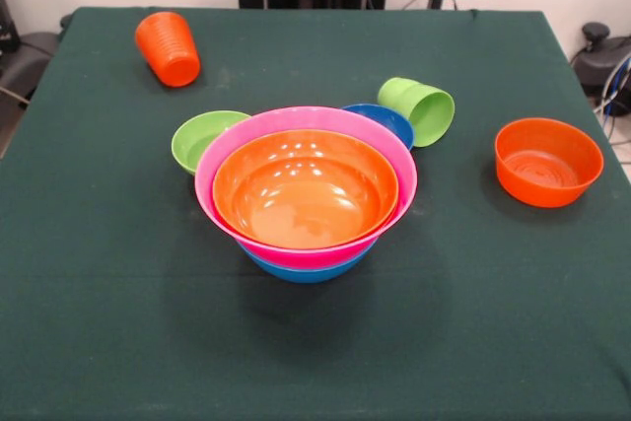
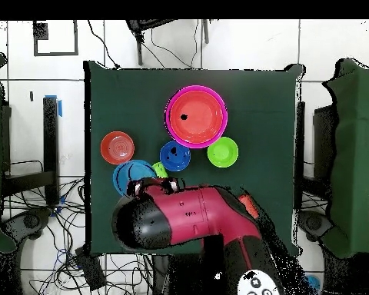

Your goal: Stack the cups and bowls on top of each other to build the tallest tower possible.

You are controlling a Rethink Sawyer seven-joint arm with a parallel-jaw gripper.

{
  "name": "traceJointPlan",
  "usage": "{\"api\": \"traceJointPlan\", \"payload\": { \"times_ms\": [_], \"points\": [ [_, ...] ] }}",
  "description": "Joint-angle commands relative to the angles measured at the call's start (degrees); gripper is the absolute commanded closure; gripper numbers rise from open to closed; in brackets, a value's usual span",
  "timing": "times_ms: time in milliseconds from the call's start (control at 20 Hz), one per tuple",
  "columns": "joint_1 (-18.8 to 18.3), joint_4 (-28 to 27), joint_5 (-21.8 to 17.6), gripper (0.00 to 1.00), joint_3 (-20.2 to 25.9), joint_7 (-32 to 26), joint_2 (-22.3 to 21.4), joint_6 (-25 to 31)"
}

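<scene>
The tower [image 1: 306, 189] is three wide glossy plastic bowls nested mouth-up, blue under pink under orange. It stands ahead of my gripper [image 2: 153, 186] and off to its right, out toward the middle of the green-clothed table [image 1: 99, 273]. The gripper is closed, though the red and black arm [image 2: 191, 219] covers it from above. A round blue shape [image 2: 128, 177] shows just left of the arm's end, a bowl being carried. The small blue bowl [image 1: 386, 121] lies between gripper and tower, touching the tower's rim or nearly so. The small lime-green bowl [image 1: 202, 138] is further right, and the small orange bowl [image 1: 548, 161] well off left. The smooth lime-green tumbler [image 1: 419, 108] lies nearest the gripper. It is tipped on its side, its long axis roughly level and its mouth pointing away from the robot, so I judge it needs righting. The ribbed orange tumbler [image 1: 169, 47] is on the gripper's right, lying on its side.
</scene>
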Motion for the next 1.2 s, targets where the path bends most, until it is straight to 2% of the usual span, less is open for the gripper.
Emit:
{"api": "traceJointPlan", "payload": {
  "times_ms": [50, 400, 650, 1000, 1200],
  "points": [
    [-2.5, -2.2, -6.3, 1.0, 3.1, -8.1, 7.9, -0.1],
    [-5.5, -5.6, -12.1, 1.0, 5.4, -11.2, 12.8, -0.5],
    [-7.1, -9.1, -15.5, 1.0, 7.7, -13.8, 15.8, 1.8],
    [-8.2, -11.9, -18.7, 1.0, 9.9, -14.5, 19.1, 3.8],
    [-8.3, -15.3, -20.2, 1.0, 10.4, -15.1, 22.6, 5.3]
  ]
}}
